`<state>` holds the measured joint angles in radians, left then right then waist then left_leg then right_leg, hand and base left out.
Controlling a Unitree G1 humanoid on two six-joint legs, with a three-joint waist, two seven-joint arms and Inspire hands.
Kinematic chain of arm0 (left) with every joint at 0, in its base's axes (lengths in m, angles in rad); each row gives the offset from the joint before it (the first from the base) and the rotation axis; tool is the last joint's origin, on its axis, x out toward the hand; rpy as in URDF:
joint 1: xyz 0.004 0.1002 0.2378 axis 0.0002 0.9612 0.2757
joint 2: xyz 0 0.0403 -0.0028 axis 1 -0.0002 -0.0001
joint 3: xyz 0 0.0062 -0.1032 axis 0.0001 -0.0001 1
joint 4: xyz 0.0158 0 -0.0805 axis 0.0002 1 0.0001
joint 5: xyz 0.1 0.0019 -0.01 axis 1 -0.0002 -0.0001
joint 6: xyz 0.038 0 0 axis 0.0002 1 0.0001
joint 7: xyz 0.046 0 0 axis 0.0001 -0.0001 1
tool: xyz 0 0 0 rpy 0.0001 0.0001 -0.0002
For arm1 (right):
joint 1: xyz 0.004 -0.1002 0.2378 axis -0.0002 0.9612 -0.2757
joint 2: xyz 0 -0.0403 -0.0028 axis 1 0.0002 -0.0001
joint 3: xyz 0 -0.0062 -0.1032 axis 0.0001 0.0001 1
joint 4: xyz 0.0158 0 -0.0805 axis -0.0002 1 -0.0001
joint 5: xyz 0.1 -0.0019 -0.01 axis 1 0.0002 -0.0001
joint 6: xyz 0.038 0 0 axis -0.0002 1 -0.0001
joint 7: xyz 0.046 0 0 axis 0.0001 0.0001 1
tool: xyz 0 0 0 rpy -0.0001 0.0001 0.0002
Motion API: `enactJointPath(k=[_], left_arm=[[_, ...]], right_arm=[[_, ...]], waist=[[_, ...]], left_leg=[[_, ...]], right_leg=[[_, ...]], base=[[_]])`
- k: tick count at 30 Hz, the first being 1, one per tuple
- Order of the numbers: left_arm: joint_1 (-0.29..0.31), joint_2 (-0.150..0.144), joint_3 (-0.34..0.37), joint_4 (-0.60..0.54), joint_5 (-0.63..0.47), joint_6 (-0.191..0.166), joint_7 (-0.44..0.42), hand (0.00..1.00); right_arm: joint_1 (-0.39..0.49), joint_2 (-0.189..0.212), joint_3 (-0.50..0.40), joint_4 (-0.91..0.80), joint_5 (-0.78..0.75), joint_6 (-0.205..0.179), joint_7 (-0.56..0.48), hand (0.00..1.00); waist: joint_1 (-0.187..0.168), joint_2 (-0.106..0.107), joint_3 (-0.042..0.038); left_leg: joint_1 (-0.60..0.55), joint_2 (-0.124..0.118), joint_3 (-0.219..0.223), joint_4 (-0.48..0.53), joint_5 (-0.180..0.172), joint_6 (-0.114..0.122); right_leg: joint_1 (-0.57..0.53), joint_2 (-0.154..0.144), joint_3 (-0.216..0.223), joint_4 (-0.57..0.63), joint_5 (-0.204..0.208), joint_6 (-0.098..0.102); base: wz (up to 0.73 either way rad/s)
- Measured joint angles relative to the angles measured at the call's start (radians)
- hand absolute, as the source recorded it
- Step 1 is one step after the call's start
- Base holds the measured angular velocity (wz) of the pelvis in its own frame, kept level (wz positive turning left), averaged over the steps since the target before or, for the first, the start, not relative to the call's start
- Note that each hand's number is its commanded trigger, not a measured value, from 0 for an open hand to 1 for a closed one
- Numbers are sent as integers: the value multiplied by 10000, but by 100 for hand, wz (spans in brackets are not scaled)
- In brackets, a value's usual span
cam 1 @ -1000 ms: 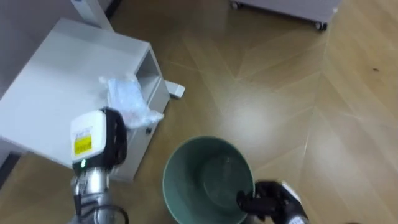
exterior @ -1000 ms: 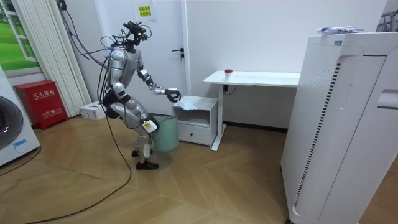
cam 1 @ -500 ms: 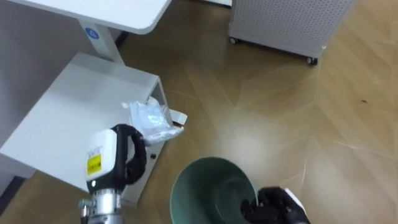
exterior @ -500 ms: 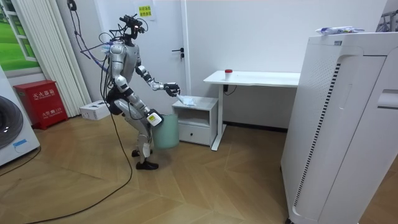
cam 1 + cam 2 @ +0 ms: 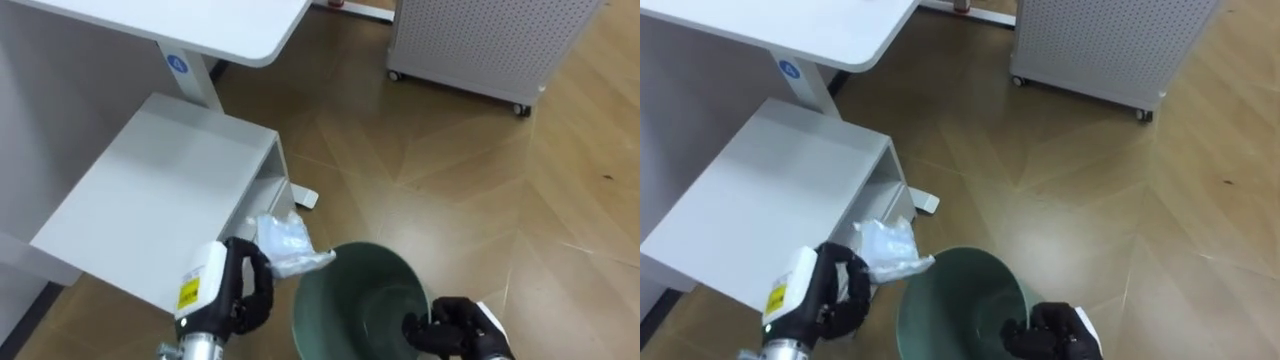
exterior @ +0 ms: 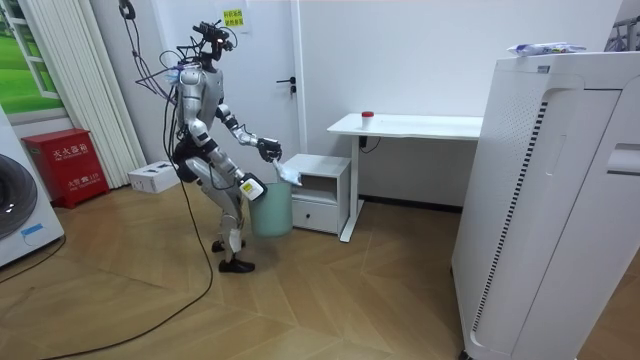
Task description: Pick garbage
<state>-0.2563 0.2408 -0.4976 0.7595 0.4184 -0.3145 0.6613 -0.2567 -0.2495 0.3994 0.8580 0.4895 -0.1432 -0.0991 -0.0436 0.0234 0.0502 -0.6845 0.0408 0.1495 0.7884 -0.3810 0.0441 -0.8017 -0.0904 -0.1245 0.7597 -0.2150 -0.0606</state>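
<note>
Beside white cabinet (image 5: pixel 150 190), left hand (image 5: pixel 247 288) clenched on plastic wrapper (image 5: pixel 284 245), right hand (image 5: pixel 455 328) gripping green bin (image 5: pixel 362 292) rim

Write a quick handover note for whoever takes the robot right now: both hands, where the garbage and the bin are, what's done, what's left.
Left hand: shut on the bag, a crumpled clear plastic one.
Right hand: shut on the rim of the bin, holding it in front of the robot.
Bag: off the cabinet, in the air at the bin's rim on the cabinet side, not yet inside.
Done: garbage picked up, bin brought close.
Left: move the bag over the opening, let go, and probably set the bin down.
</note>
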Motion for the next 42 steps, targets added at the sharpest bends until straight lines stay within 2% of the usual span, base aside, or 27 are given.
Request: enactJointPath(k=[5, 11, 18, 24, 29, 31, 32, 42], left_arm=[[283, -100, -343, -394, -925, 0, -1100, 100], [668, -106, -490, -503, -1537, 1, -2378, 100], [958, -242, -648, -514, -1538, 3, -3536, 100], [1020, -398, -918, -539, -1911, 2, -4301, 100], [1108, -556, -1214, -542, -1916, 2, -5012, 100], [1130, -562, -1269, -543, -1916, 2, -5214, 7], [1135, -589, -1299, -543, -1917, 3, -5307, 0], [1134, -660, -1360, -568, -1921, 3, -6093, 0]], right_arm=[[1, 19, 2, 0, 291, 1, 127, 100], [-99, 148, 0, 340, 280, -3, 332, 100], [-181, 155, 1, 375, 81, -11, 365, 100], [-180, 189, 10, 383, 81, -264, 368, 100], [-205, 366, 2, 693, 155, -549, 512, 100], [-203, 412, 4, 797, 157, -549, 606, 100], [-203, 417, 3, 819, 157, -548, 646, 100], [-204, 417, 4, 854, 157, -557, 848, 100]], waist=[[205, -4, -4], [213, -9, -6], [213, -45, -24], [208, -55, -32], [205, -129, -80], [205, -151, -94], [207, -152, -94], [248, -149, -94]], left_leg=[[40, 90, 168, -265, 71, 11], [73, 141, 196, -332, 79, 28], [-40, 138, 162, -318, 84, 36], [-49, 145, 183, -340, 84, 35], [-25, 149, 184, -381, 86, 35], [-25, 150, 185, -388, 86, 35], [-25, 150, 186, -391, 86, 35], [-29, 153, 179, -429, 86, 35]], right_leg=[[9, 166, 117, -402, 235, 37], [88, 180, 93, -551, 275, 49], [-19, 169, 81, -531, 276, 49], [-25, 180, 74, -567, 279, 53], [-5, 194, 79, -609, 285, 54], [-3, 197, 79, -620, 287, 55], [-3, 197, 81, -628, 290, 60], [4, 203, 74, -675, 297, 70]], base=[[-13], [-2], [0], [0], [0], [0], [0], [0]])
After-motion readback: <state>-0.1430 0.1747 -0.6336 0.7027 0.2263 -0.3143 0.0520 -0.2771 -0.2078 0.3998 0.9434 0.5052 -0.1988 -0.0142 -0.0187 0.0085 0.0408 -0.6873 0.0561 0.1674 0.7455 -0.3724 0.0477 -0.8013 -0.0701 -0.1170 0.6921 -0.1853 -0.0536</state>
